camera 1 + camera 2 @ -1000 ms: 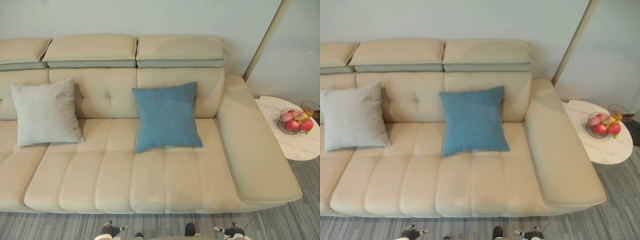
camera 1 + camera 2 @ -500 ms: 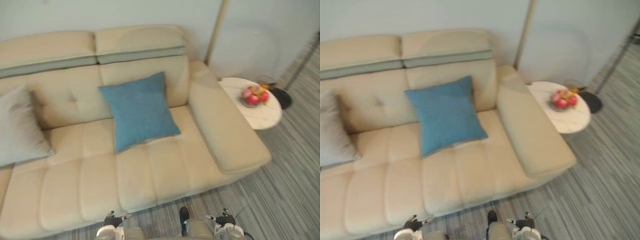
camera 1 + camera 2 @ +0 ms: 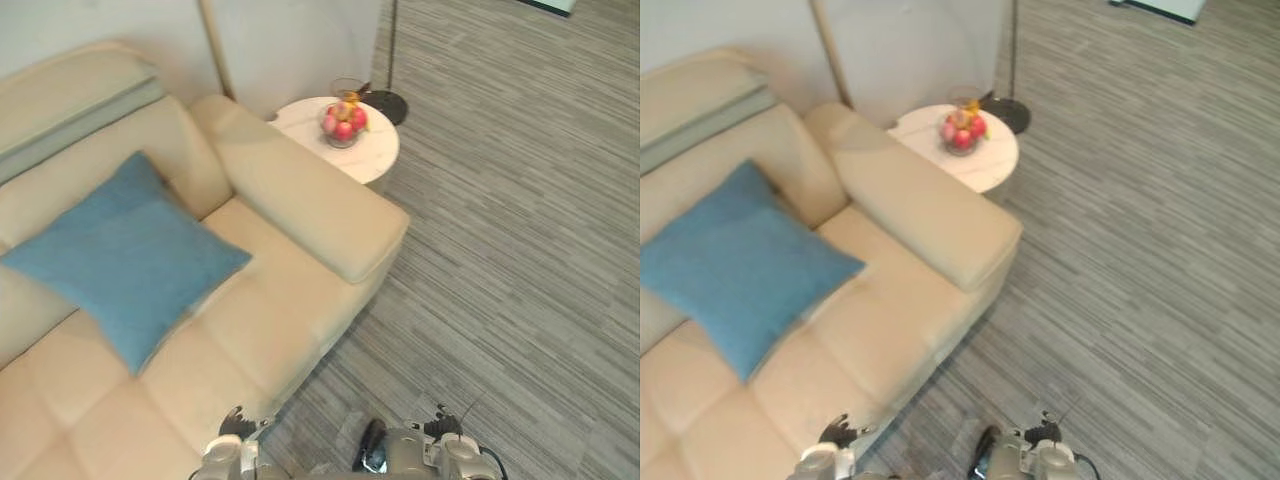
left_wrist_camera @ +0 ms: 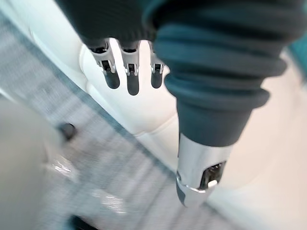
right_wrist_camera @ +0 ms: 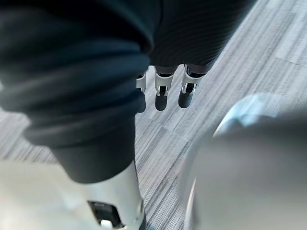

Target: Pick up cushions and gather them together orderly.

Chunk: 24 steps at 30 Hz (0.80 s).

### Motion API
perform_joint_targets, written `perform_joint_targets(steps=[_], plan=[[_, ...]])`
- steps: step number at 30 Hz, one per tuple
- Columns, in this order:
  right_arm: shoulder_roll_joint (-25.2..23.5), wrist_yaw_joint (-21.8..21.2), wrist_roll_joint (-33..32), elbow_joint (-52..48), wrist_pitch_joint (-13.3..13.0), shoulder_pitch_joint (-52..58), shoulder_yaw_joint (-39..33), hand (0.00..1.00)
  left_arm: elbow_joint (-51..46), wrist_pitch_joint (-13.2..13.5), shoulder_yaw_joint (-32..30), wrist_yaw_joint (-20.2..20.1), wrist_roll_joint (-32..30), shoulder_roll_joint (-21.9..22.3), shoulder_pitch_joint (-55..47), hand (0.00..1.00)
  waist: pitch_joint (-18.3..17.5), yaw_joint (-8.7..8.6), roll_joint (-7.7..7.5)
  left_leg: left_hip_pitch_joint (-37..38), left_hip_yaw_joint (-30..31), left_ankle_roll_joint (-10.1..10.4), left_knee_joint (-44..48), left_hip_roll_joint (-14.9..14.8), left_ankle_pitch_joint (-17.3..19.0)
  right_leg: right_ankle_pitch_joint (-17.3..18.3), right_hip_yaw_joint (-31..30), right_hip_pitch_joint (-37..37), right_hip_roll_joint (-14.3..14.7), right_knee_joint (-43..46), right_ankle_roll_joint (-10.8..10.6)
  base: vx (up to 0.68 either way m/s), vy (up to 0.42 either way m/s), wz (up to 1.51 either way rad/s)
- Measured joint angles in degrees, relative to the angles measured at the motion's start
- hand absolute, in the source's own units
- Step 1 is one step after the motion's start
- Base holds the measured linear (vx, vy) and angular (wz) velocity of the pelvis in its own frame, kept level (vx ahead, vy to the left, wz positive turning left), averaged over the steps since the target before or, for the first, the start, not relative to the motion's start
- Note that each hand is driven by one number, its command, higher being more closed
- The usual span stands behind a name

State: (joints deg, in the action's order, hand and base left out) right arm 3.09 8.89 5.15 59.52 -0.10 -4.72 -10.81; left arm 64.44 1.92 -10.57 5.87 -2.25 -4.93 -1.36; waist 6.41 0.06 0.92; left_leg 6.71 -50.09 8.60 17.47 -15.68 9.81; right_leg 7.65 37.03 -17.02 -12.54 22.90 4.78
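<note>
A blue cushion leans against the backrest of the cream sofa, on the seat near its armrest end. My left hand hangs with straight fingers at the sofa's front edge, over the sofa, and holds nothing. My right hand hangs the same way above the striped carpet, fingers straight and empty. Both hands are low at my sides, well short of the cushion.
The sofa's broad armrest runs beside the cushion. Past it stands a round white side table with a wire bowl of fruit. A floor lamp's dark base sits behind it. Grey striped carpet stretches out to the right.
The camera has swung to the right: the sofa has slid to the left of the picture, the grey cushion has left it, and more carpet shows. The blue cushion has not moved on the sofa.
</note>
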Motion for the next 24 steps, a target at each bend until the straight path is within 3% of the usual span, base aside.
perform_joint_targets(steps=[1,2,3,4,5,6,7,8,9,10,11,12,14,15,16,17,18,19,22,24], plan=[[0.6,0.0,0.0,0.5,0.2,0.1,0.2,0.00,0.3,0.1,0.5,0.0,0.0,0.4,0.2,0.00,0.1,-0.04,0.20,0.0,0.7,1.2,3.1,-1.9,0.0,0.0,-3.1,0.9,2.3,-2.3,0.0,0.19,-0.337,-1.26],[1.7,0.1,0.0,1.1,0.5,0.5,0.3,0.00,0.3,0.4,0.7,-0.1,0.0,1.4,0.3,0.00,0.0,-0.15,0.29,0.7,1.9,2.8,1.0,-1.9,1.4,-0.1,-5.2,1.4,3.8,-3.6,0.1,0.18,-0.342,-1.46],[3.4,0.2,0.0,1.4,0.5,1.1,0.3,0.00,0.3,1.0,0.9,-0.2,-0.4,2.7,0.9,0.00,-0.6,-1.09,2.15,0.5,3.3,1.0,-0.7,-2.7,-3.0,0.4,-6.5,1.3,6.5,-3.4,0.3,0.11,-0.236,-1.02],[3.8,0.2,0.0,1.5,0.4,1.2,0.3,0.00,0.2,1.2,0.9,-0.2,-0.4,2.9,1.0,0.00,-0.5,-1.23,2.32,0.3,3.1,1.3,0.9,-3.6,-2.8,0.8,-6.8,1.2,7.2,-3.1,0.5,0.12,-0.233,-1.25],[3.9,0.1,-0.1,2.0,0.4,1.6,0.5,0.00,-0.3,1.1,0.4,-0.3,-0.4,2.8,1.1,0.00,-0.7,-1.47,1.47,0.0,3.9,0.1,8.6,-6.1,-3.2,3.6,-8.8,1.2,8.6,-2.8,0.2,0.12,-0.202,-1.07],[3.8,0.3,-0.2,2.2,0.4,1.8,0.5,0.00,-0.3,1.0,0.4,-0.2,-0.4,2.6,1.1,0.00,-0.4,-1.54,1.27,-1.1,6.1,-3.4,12.6,-7.4,-4.2,3.7,-10.6,1.5,9.8,-2.9,0.6,0.17,-0.256,-1.41],[3.6,0.4,-0.3,2.4,0.4,2.5,0.5,0.00,-0.4,0.9,0.4,-0.3,-0.4,2.6,0.9,0.00,0.2,-1.60,0.99,-4.2,12.7,-11.2,20.2,-8.8,-8.4,3.5,-13.2,3.1,11.1,-4.7,1.0,0.24,-0.216,-1.47],[3.8,0.5,-0.6,2.6,0.6,2.8,0.6,0.00,-1.5,1.2,0.5,-0.3,-0.3,2.3,1.0,0.00,1.7,-1.38,0.77,-9.0,24.5,-10.0,28.3,-6.8,-2.0,3.6,-17.6,5.7,12.8,-6.8,1.9,0.21,-0.163,-1.41],[3.9,0.6,-0.7,2.7,0.7,3.0,0.5,0.00,-2.1,1.1,0.6,-0.3,-0.2,2.3,1.1,0.00,2.1,-1.17,0.91,-10.2,27.6,-9.0,29.8,-5.4,0.0,3.8,-18.9,6.5,13.2,-7.3,2.1,0.28,-0.073,-1.56],[4.1,0.8,-0.7,3.2,0.7,3.5,0.1,0.00,-3.1,1.2,1.1,-0.3,0.3,2.3,1.0,0.00,2.9,-0.68,0.71,-13.0,32.8,-6.9,30.6,-1.1,3.7,3.6,-22.2,8.4,13.8,-8.4,2.3,0.26,-0.017,-1.47],[4.4,0.9,-0.7,4.3,0.7,3.6,-0.3,0.00,-3.4,1.3,2.1,-0.3,0.4,2.1,1.0,0.00,3.4,-0.37,0.33,-16.1,35.5,-6.9,28.5,3.2,6.4,3.5,-25.7,10.1,14.0,-9.2,2.3,0.32,-0.008,-1.45],[4.5,0.9,-0.7,4.4,0.7,3.6,-0.5,0.00,-3.7,1.3,2.7,-0.3,0.4,2.0,1.0,0.00,3.6,-0.26,0.05,-17.2,36.7,-6.5,27.0,4.9,7.0,3.5,-26.9,10.8,14.0,-9.5,2.1,0.30,0.039,-1.30],[4.1,1.2,-0.8,4.1,0.6,3.4,-2.7,0.00,-4.3,1.6,3.1,-0.4,1.5,2.8,1.4,0.00,4.5,0.70,1.12,-21.1,45.0,-4.8,14.5,12.9,8.1,3.3,-33.5,13.4,15.0,-10.0,1.8,0.29,0.096,-1.42],[4.1,1.3,-0.8,4.1,0.6,3.3,-2.8,0.00,-4.3,1.7,3.1,-0.4,1.7,3.0,1.6,0.00,4.7,0.88,1.42,-21.7,47.5,-4.4,11.4,14.3,7.8,3.2,-34.7,13.8,15.3,-10.2,1.4,0.28,0.136,-1.49],[3.8,1.3,-0.8,4.1,0.6,3.0,-3.6,0.00,-4.3,1.6,3.1,-0.5,2.1,3.3,1.7,0.00,4.7,1.34,1.89,-21.8,54.0,-2.9,4.1,17.1,5.6,3.7,-36.9,15.0,15.7,-10.8,0.3,0.27,0.152,-1.48],[2.9,1.3,-0.8,3.6,0.6,3.5,-3.8,0.00,-4.3,1.6,2.8,-0.4,2.2,4.1,1.6,0.00,4.4,2.35,2.40,-21.1,55.7,-5.8,1.8,17.3,-3.1,4.9,-39.2,16.1,16.5,-10.9,-1.4,0.29,0.164,-1.48],[2.1,1.4,-0.7,2.8,0.7,3.7,-3.8,0.00,-4.2,1.6,2.4,-0.5,2.3,4.2,1.7,0.00,4.2,2.60,2.73,-20.5,54.4,-7.8,2.7,17.1,-2.2,5.8,-40.3,16.8,16.4,-10.4,-2.1,0.31,0.163,-1.25],[0.7,1.3,-0.7,-0.2,0.6,4.7,-3.8,0.00,-4.4,1.6,2.2,-0.7,2.3,3.9,2.0,0.00,4.5,2.37,1.68,-18.8,51.7,-8.4,2.7,17.0,-0.8,7.4,-41.0,16.6,15.5,-7.2,-4.2,0.30,0.145,-0.96],[-1.6,1.2,-0.8,-2.6,0.3,5.7,-3.8,0.00,-4.7,1.4,1.4,-0.8,2.3,3.5,2.3,0.00,4.0,2.87,-0.31,-15.7,46.4,-9.3,0.6,17.0,0.8,9.3,-40.3,11.9,13.6,3.1,-7.0,0.24,0.125,-0.79],[-2.5,1.2,-0.8,-2.4,0.3,5.8,-4.3,0.00,-4.6,1.4,1.4,-0.7,2.3,3.0,2.3,0.00,3.3,3.12,-1.54,-13.5,43.9,-9.5,-1.5,17.2,0.7,9.7,-37.1,11.0,11.8,4.7,-7.7,0.23,0.080,-0.71]])
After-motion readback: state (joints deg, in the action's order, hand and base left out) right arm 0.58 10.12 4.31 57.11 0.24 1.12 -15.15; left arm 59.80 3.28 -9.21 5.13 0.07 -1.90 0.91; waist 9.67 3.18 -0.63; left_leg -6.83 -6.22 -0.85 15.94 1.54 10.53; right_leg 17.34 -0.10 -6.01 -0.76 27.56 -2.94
